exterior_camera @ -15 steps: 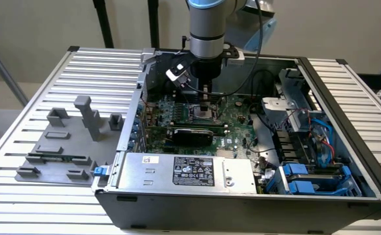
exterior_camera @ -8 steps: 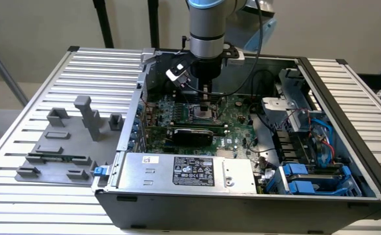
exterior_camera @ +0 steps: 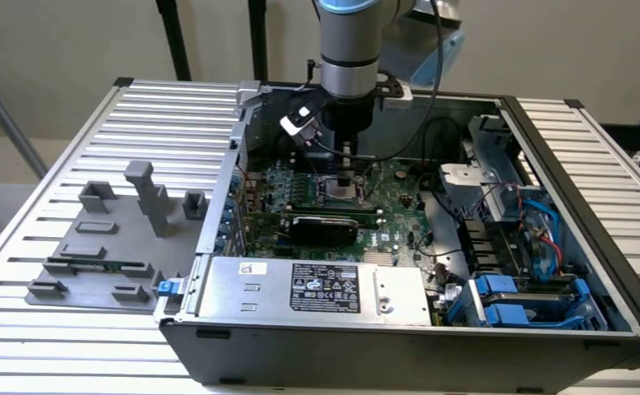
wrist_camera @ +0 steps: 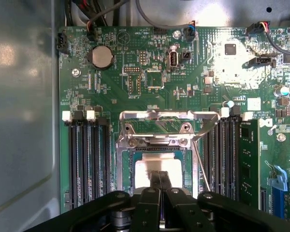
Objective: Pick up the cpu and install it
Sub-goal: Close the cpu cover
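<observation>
Item: the cpu [wrist_camera: 144, 173] lies flat inside the open socket frame [wrist_camera: 157, 128] on the motherboard [wrist_camera: 135, 82]. Its silvery metal top faces up toward the wrist camera. It is square in outline, with its sides running parallel to the frame and to the memory slots [wrist_camera: 87, 159] on either side. Part of its top is covered by the fingers.

Gripper [wrist_camera: 160, 175]: the 2 fingers [wrist_camera: 155, 181] are drawn together, with a thin seam between them, directly over the middle of the cpu. Contact with the metal top cannot be confirmed. In the exterior view the gripper [exterior_camera: 348, 174] points straight down into the computer case [exterior_camera: 583, 189], over the socket area.

Surroundings: the case lies open on a slatted aluminium table [exterior_camera: 178, 107]. A power supply [exterior_camera: 309, 288] sits at the case's near edge. On the exterior view's left, a grey fixture plate [exterior_camera: 100, 239] with upright blocks rests on the table, well apart from the gripper. Behind stands a plain beige wall with black poles [exterior_camera: 172, 41].
</observation>
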